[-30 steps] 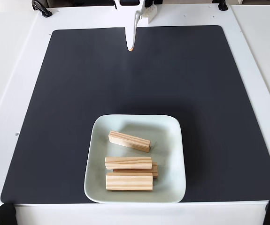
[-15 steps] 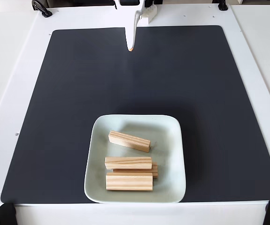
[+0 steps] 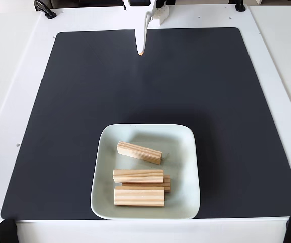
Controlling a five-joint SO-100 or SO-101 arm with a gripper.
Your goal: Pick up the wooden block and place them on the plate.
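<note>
Four wooden blocks [image 3: 139, 152] on the plate [image 3: 183, 152]; claw [image 3: 141, 52] far off, fingers together.

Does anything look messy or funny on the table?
Nothing is spilled or broken. The wooden blocks all lie on the plate, just untidily: the top one sits crooked and alone, the others are bunched at the front, one mostly hidden. The gripper is far away.
</note>
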